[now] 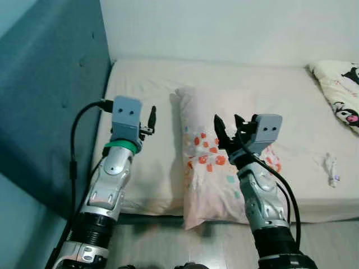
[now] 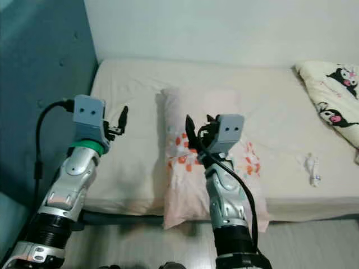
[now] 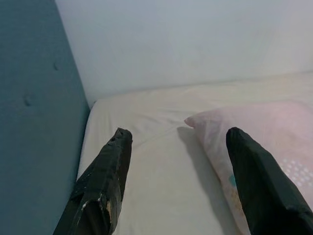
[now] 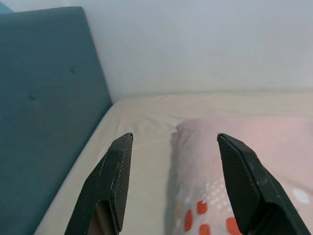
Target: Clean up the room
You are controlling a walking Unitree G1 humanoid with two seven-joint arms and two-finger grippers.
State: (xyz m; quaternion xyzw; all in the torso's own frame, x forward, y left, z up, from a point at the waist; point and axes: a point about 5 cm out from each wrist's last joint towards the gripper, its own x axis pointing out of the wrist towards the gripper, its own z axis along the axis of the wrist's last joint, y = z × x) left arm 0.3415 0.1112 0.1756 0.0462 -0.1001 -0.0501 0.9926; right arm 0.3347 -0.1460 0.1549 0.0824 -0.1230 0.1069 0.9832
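Note:
A pale pink pillow (image 1: 216, 145) with orange and teal spots lies across the cream bed (image 1: 151, 95), its near end hanging over the bed's front edge. My right gripper (image 1: 230, 130) hovers open well above the pillow's middle, nothing between its fingers (image 4: 117, 181). Left of the pillow, my left gripper (image 1: 151, 120) is raised over bare sheet, open and empty, and the pillow's corner (image 3: 205, 127) lies beyond its fingers (image 3: 105, 186).
A teal padded headboard (image 1: 50, 84) rises along the left. At the right end of the bed lies a cartoon-print blanket (image 1: 342, 89), with a small white crumpled object (image 1: 332, 168) near the front edge. Grey floor (image 1: 168, 241) runs below the bed.

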